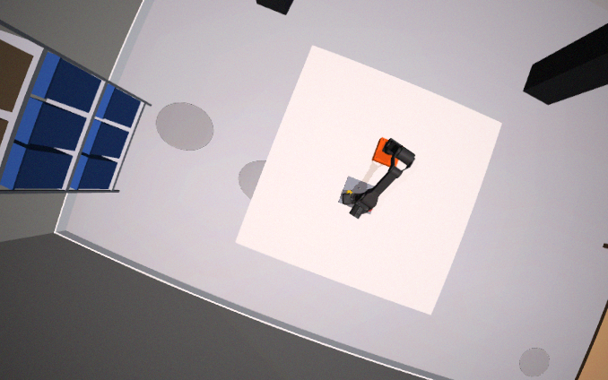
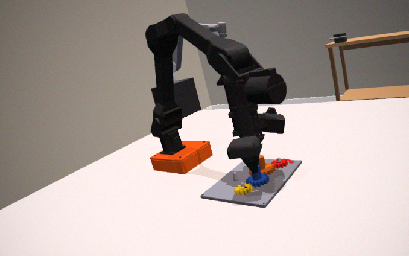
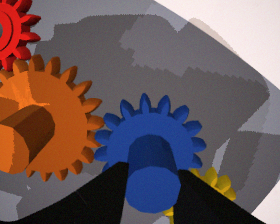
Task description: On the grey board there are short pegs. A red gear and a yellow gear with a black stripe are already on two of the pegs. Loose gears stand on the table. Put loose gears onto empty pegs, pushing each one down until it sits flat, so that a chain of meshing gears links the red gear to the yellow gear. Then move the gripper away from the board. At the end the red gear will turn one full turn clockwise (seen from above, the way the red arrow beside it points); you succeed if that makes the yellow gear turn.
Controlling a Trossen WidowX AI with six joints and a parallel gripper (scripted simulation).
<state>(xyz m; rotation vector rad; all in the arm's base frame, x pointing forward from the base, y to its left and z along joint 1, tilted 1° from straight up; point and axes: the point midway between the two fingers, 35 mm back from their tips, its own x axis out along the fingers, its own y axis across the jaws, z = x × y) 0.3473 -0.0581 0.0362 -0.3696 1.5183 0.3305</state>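
Observation:
My gripper (image 2: 256, 169) (image 3: 151, 176) is shut on the upright handle of the blue gear (image 2: 257, 180) (image 3: 141, 120). The blue gear is low over the grey board (image 2: 220, 193) (image 3: 261, 120), between the orange gear (image 2: 268, 169) (image 3: 66, 120) and the yellow gear (image 2: 243, 189) (image 3: 218, 184). Its teeth are right beside the orange gear's teeth in the wrist view. Whether it sits flat I cannot tell. The orange gear stands next to the red gear (image 2: 279, 163) (image 3: 8, 37), with its own handle up. The fingers and blue handle partly hide the yellow gear in the wrist view.
A bare grey peg (image 2: 235, 176) stands on the board near the blue gear, on the side toward the orange arm base (image 2: 181, 157) (image 1: 382, 153). The orange gear's tall handle (image 2: 261, 161) (image 3: 16, 145) rises close to the gripper. The board lies on the white table (image 2: 120, 206) (image 1: 320, 117).

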